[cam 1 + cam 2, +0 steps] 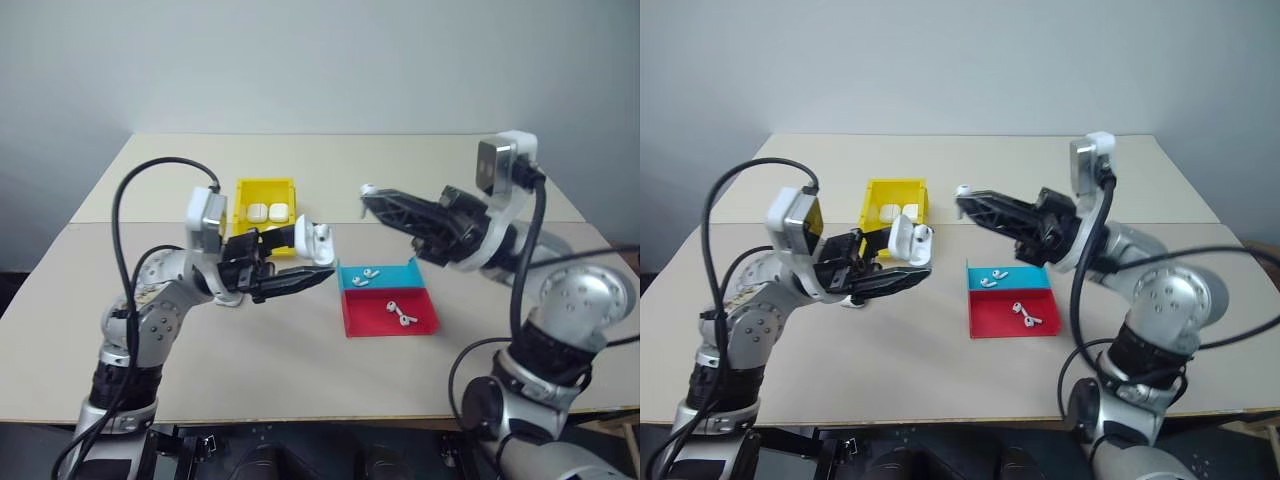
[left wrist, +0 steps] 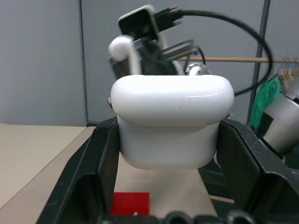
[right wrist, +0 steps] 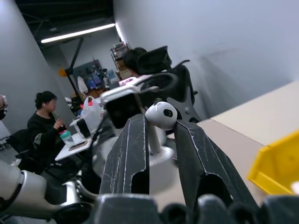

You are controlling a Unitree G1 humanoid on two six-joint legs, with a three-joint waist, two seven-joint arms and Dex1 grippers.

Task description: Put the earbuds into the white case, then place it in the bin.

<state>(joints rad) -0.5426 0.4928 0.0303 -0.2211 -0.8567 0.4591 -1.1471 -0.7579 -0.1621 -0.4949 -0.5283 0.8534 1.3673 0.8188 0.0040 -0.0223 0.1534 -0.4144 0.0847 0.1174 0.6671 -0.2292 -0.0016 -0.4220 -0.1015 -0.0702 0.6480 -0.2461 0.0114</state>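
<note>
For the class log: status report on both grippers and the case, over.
Left gripper shut on the open white case. Right gripper shut on an earbud, held apart from the case. Nothing between them. Yellow bin holds two cases.

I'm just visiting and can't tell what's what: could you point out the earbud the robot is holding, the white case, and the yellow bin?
earbud (image 3: 161, 115): right wrist view, on its rounded head.
white case (image 2: 170, 123): left wrist view, on its front face.
yellow bin (image 1: 264, 189): left eye view, on its back wall.

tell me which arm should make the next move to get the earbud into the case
Right. The right gripper already pinches an earbud by its stem, raised above the table and facing the white case that the left gripper holds steady. The left looks best kept still as the holder.
</note>
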